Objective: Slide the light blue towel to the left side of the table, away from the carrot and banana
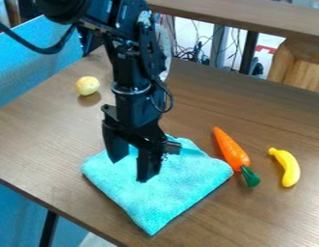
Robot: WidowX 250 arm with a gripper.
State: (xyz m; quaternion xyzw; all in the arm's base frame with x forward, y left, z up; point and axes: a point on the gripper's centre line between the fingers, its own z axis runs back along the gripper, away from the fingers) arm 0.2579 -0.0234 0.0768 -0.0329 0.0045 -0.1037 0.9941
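The black gripper (130, 168) hangs over the left part of a folded turquoise cloth (171, 188), its two fingers apart. Cloth shows between them, and nothing is gripped; whether the fingertips touch the cloth I cannot tell. Right of the cloth lies an orange carrot (231, 149) with a green top, close to the cloth's right corner. Farther right is a small yellow banana (288, 168). A pale yellow round object (87, 85) sits at the upper left, behind and left of the gripper.
The brown wooden table (252, 116) has its front edge running from the left down to the bottom. A raised wooden ledge (239, 17) crosses the top right, with cables beyond the table's far edge. Blue panels stand at the left.
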